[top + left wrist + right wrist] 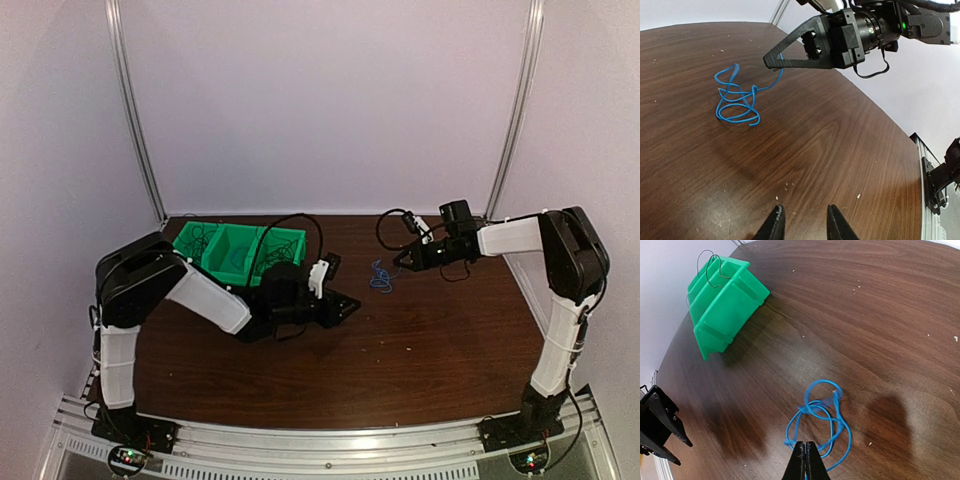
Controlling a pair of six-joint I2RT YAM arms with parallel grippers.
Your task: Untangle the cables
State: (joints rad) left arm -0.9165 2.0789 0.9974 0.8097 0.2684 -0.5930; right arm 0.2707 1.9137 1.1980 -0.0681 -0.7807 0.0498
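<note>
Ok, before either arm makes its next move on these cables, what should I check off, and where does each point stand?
1. Right end effector shut on the blue cable: ok, a strand runs up to its tips in the left wrist view.
2. Left end effector open and empty: ok.
3. Blue cable free of loops: not ok, it lies coiled over itself on the table.
4. Path from the left end effector to the coil unobstructed: ok, only bare wood lies between them.
5. Black cables in the green bin untangled: cannot tell, too fine to trace.
</note>
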